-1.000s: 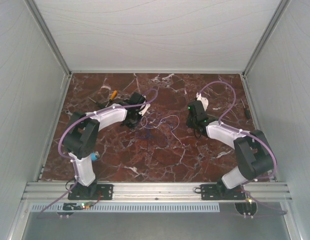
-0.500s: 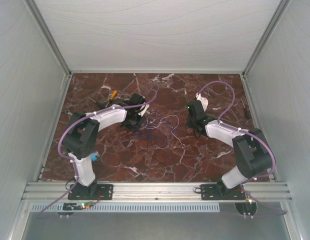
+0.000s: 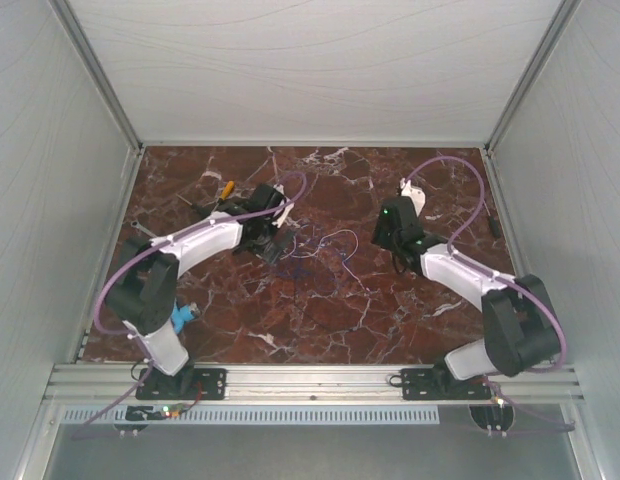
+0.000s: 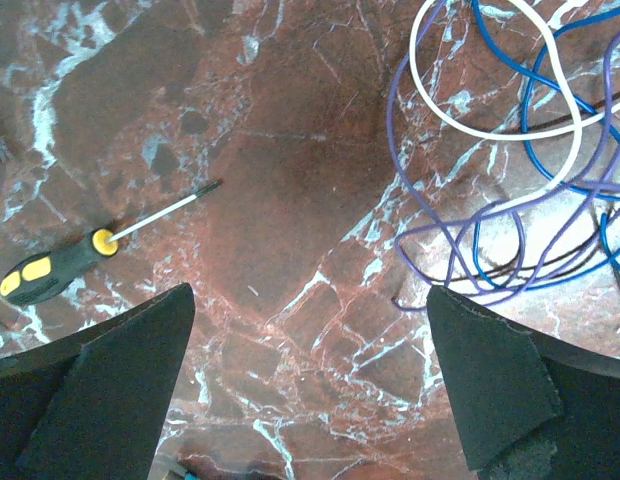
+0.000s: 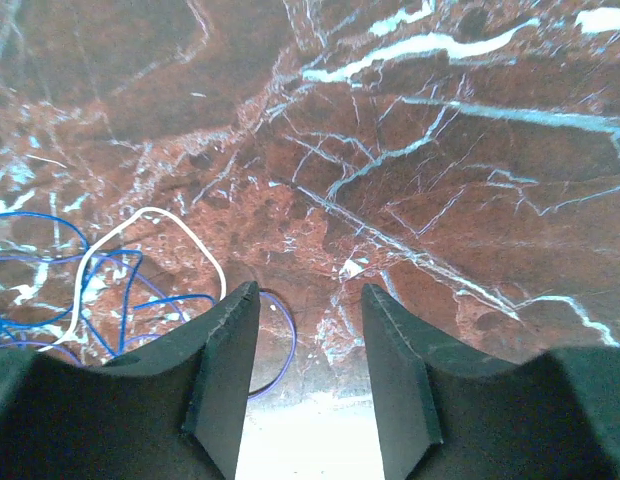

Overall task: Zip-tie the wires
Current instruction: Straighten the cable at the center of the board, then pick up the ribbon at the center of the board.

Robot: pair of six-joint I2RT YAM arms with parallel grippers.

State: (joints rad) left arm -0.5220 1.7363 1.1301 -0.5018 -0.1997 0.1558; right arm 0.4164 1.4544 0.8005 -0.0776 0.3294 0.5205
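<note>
The wires (image 3: 315, 245) lie in a loose tangle of white, blue and purple loops on the marble table, between the two arms. From the left wrist they fill the upper right, with a white loop (image 4: 490, 110) on top. A thin dark strand (image 4: 550, 124) crosses them; I cannot tell if it is a zip tie. My left gripper (image 4: 310, 295) stands wide open over bare marble left of the wires (image 4: 510, 200), holding nothing. My right gripper (image 5: 310, 295) is open to the right of the wires (image 5: 110, 280). A purple loop (image 5: 287, 340) lies on the table under its gap, ungripped.
A yellow-and-black screwdriver (image 4: 50, 268) lies left of the left gripper, also seen in the top view (image 3: 226, 190). A dark tool (image 3: 493, 222) lies near the right wall. A blue object (image 3: 186, 315) sits by the left arm's base. Grey walls enclose the table.
Both grippers have opened from shut or nearly shut. The left gripper has risen a little, to the left of the wires, and the right gripper has shifted slightly farther back.
</note>
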